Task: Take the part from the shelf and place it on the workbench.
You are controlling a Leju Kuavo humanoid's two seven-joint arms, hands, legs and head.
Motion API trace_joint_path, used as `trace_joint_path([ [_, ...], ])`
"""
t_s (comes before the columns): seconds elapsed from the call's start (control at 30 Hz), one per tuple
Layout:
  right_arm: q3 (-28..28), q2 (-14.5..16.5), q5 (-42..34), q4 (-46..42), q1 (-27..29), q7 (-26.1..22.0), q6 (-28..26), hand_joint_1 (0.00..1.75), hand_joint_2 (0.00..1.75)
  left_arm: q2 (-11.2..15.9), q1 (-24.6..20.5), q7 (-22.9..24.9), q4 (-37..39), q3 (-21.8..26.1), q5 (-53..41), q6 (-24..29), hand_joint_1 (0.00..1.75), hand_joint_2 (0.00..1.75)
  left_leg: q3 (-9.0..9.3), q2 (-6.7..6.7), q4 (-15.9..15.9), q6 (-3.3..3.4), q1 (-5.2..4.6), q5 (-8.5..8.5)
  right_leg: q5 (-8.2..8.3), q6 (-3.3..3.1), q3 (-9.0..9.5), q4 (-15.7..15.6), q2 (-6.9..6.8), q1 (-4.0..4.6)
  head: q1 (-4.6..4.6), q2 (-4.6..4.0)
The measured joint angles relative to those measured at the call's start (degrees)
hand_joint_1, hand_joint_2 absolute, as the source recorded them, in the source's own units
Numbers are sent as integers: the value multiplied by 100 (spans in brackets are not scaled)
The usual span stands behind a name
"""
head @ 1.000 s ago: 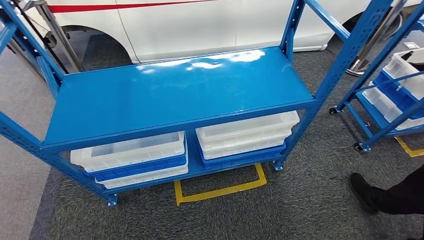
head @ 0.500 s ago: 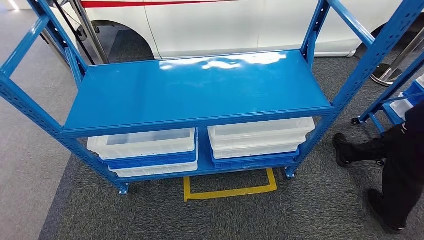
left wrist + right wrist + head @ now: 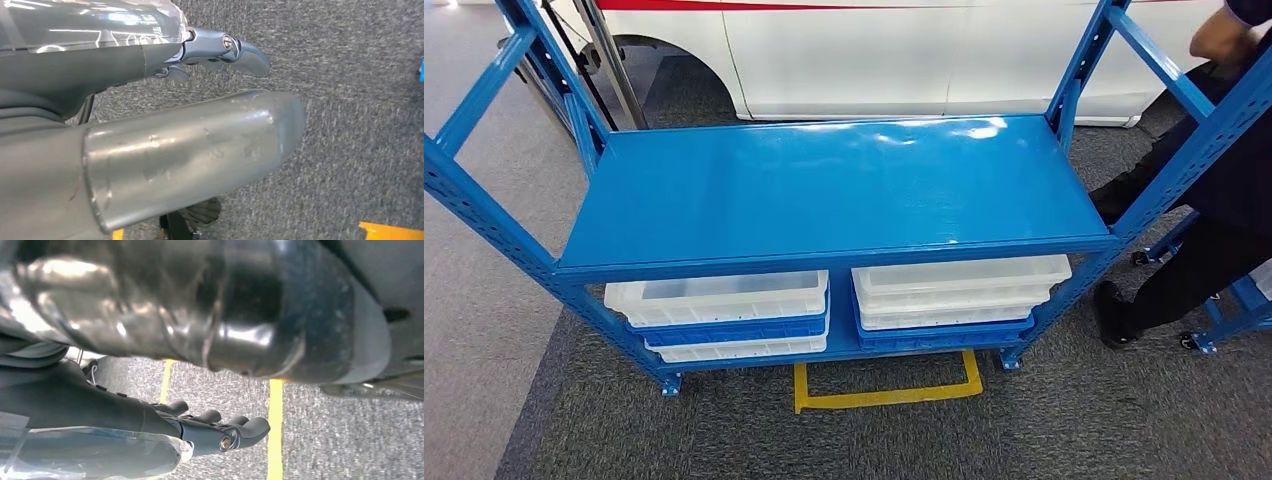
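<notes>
A blue metal shelf rack (image 3: 824, 190) stands right in front of me in the head view. Its wide middle board is glossy and reflects the lights. On the lower board sit two stacks of white and blue bins, one on the left (image 3: 724, 300) and one on the right (image 3: 959, 285). In the left wrist view my left hand (image 3: 150, 65) hangs over grey carpet, fingers (image 3: 245, 50) stretched out, holding nothing. In the right wrist view my right hand (image 3: 200, 432) also hangs above the carpet, its fingers slightly bent and apart, with nothing in them.
A person in dark clothes (image 3: 1214, 190) stands by the rack's right post, one hand (image 3: 1219, 35) raised near the upper rail. A white car (image 3: 874, 50) is parked behind. A yellow floor marking (image 3: 884, 395) lies before the rack. Another blue frame (image 3: 1239, 310) stands at the right.
My view has swung, so the rack now sits more centred and square to me. The person has walked from the lower right up beside the rack's right post.
</notes>
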Motion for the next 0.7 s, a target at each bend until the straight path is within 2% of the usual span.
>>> trace_joint_path([
  [0.03, -3, -3, 8, 0, 6, 4, 8, 0, 0, -9, -2, 19, 0, -5, -4, 31, 0, 0, 55, -5, 7, -22, -2, -49, 149, -29, 91, -309, 2, 21, 1, 1],
  [0.07, -6, -5, 15, 0, 3, 6, 15, 0, 0, -16, -7, 42, 0, -12, -13, 54, 0, 0, 73, -8, 14, -55, -4, -96, 229, -61, 151, -527, 7, 45, 3, 0],
  [0.13, -12, -8, 27, 0, -6, 11, 21, 0, 0, -24, -20, 88, 1, -29, -33, 77, 0, 0, 115, -8, 40, -129, -13, -155, 199, -132, 166, -621, 13, 81, 3, 0],
  [0.23, -15, -3, 34, 0, -9, 25, -1, 0, 0, -30, -37, 159, 5, -38, -51, 102, 0, 0, 151, 0, 189, -206, -9, -262, 210, -236, 303, -717, 7, 50, 1, -1],
  [0.3, -23, 1, 38, 0, -18, 28, -47, 0, 0, -38, -50, 207, 12, -38, -59, 125, 0, 0, -105, 6, 675, -261, 10, -516, 191, -281, 381, -776, 0, 36, -2, -1],
  [0.37, -39, 2, 46, 0, -28, 28, -105, 0, 0, -39, -54, 247, 15, -38, -62, 144, 0, 0, -547, 7, 1358, -312, 16, -788, 161, -309, 404, -784, 0, 38, -4, -1],
  [0.4, -46, 3, 49, 0, -29, 28, -130, 0, 44, -39, -48, 263, 15, -38, -63, 152, 0, 0, -718, 7, 1558, -328, 17, -811, 143, -315, 421, -783, 2, 39, -4, -1],
  [0.43, -50, 3, 51, 0, -29, 28, -144, 0, 87, -39, -41, 275, 15, -38, -65, 155, 0, 0, -799, 8, 1564, -333, 17, -710, 123, -313, 446, -782, 6, 39, -4, -1],
  [0.47, -52, 3, 51, 0, -28, 28, -156, 0, 131, -39, -36, 281, 15, -38, -68, 157, 0, 0, -782, 8, 1364, -329, 18, -493, 102, -308, 480, -781, 9, 39, -4, -1],
  [0.5, -54, 3, 51, 0, -28, 27, -167, 0, 175, -39, -32, 285, 15, -38, -71, 157, 0, 0, -685, 11, 1001, -316, 18, -202, 81, -298, 519, -780, 11, 39, -4, -1],
  [0.57, -61, 3, 51, -1, -36, 26, -183, 0, 175, -40, -35, 285, 15, -39, -85, 156, 0, 0, -482, 15, 355, -281, 13, 165, 34, -276, 559, -764, 16, 67, -3, -1],
  [0.6, -71, 3, 51, -1, -45, 26, -192, 0, 175, -41, -37, 286, 15, -40, -92, 157, 0, 0, -431, 15, 180, -264, 8, 228, 18, -261, 558, -756, 17, 81, -2, -1],
  [0.67, -99, 3, 44, -2, -59, 24, -226, 0, 87, -43, -33, 287, 15, -43, -104, 163, 0, 0, -414, 11, 113, -240, -3, 217, 12, -234, 545, -757, 20, 99, -2, -1],
  [0.7, -108, 3, 41, -2, -61, 24, -238, 0, 58, -43, -30, 289, 15, -43, -106, 165, 0, 0, -417, 8, 109, -231, -8, 216, 14, -223, 545, -763, 18, 99, -1, 0],
])
